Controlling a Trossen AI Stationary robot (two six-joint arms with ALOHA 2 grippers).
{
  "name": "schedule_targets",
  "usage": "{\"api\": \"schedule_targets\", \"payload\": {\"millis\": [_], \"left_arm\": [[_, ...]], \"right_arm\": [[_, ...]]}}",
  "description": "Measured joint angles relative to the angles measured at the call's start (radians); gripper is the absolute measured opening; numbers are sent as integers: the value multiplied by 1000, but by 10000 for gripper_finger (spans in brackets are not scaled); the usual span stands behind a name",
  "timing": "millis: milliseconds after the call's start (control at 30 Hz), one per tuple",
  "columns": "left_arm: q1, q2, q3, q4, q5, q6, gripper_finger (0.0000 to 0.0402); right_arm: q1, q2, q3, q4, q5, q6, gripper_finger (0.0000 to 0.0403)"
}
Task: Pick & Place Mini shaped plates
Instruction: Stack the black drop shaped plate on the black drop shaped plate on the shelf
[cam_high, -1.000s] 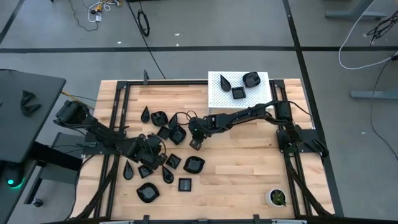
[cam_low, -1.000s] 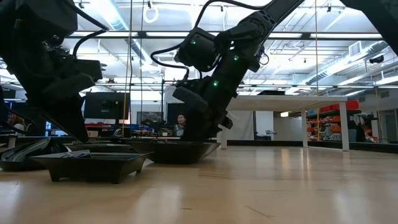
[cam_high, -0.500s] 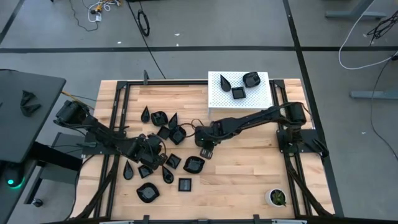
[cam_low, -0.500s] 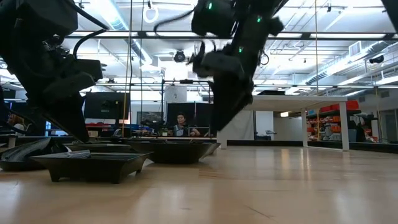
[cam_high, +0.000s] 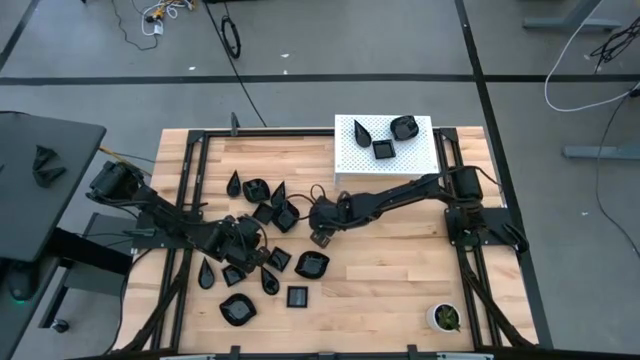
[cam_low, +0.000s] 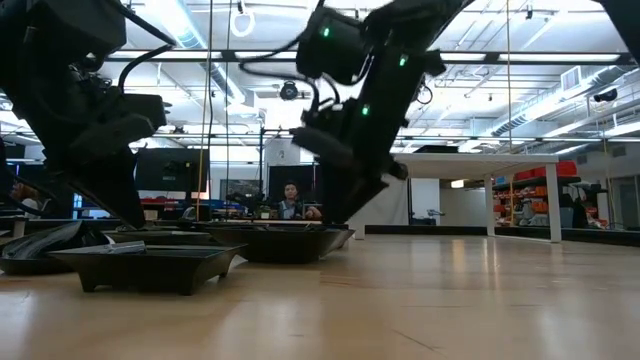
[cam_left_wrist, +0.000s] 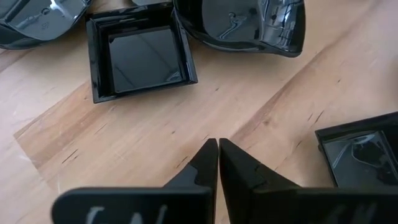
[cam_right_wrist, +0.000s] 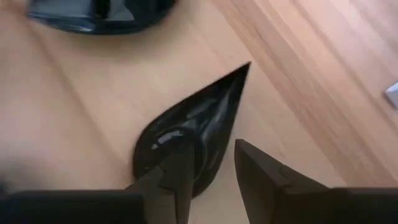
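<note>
While the right hand (cam_right_wrist: 211, 165) is about to grip the rim of a teardrop plate (cam_right_wrist: 193, 127), one finger inside and one outside, the grasp step looks under way above the wooden surface (cam_high: 400, 260). Next it must travel to the white perforated board (cam_high: 350, 155), where three plates already sit. Beyond, the left hand (cam_left_wrist: 217, 152) waits closed and empty among the remaining plates (cam_high: 255, 255).
</note>
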Motion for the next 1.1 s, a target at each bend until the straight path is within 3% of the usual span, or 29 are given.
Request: {"api": "schedule_targets", "payload": {"millis": [300,667,900,1100], "left_arm": [[0,0,0,2,0,1,18],[0,0,0,3,0,2,18],[0,0,0,3,0,2,18],[0,0,0,3,0,1,18]], "right_arm": [[-13,18,0,18,-25,-6,108],[-17,18,0,45,-50,-37,8],[-17,-11,0,49,-42,-81,3],[-18,-130,0,57,-18,-164,3]]}}
